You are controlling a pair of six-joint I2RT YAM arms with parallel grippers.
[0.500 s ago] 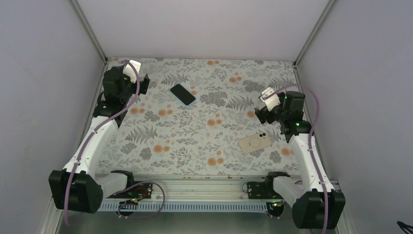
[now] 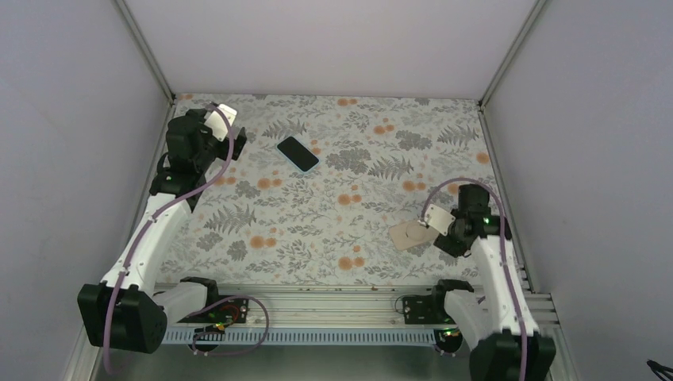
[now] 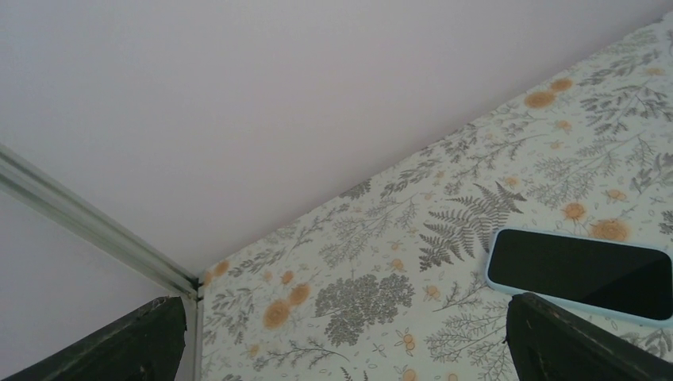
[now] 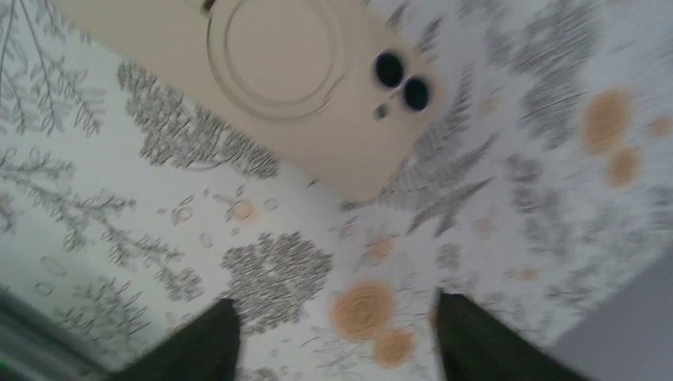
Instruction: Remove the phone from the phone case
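A phone (image 2: 298, 153) with a dark screen and pale blue rim lies face up at the back of the table, and shows too as the phone (image 3: 579, 274) in the left wrist view. A beige phone case (image 2: 405, 236) lies back-up at the front right. The right wrist view shows the case (image 4: 294, 71) with a round ring and two dark camera spots; I cannot tell what is inside it. My right gripper (image 2: 446, 238) hovers at the case's right end, and the gripper (image 4: 341, 333) is closing and empty. My left gripper (image 2: 234, 135) is wide open left of the phone, the gripper (image 3: 353, 349) holding nothing.
The table has a floral cloth (image 2: 317, 214). Grey walls close it in on the left, back and right, with a metal corner post (image 3: 95, 230) near my left gripper. A metal rail (image 2: 333, 298) carries both arm bases along the near edge.
My right arm has swung toward the near edge, from behind the beige case down to its right end. The left arm has barely shifted.
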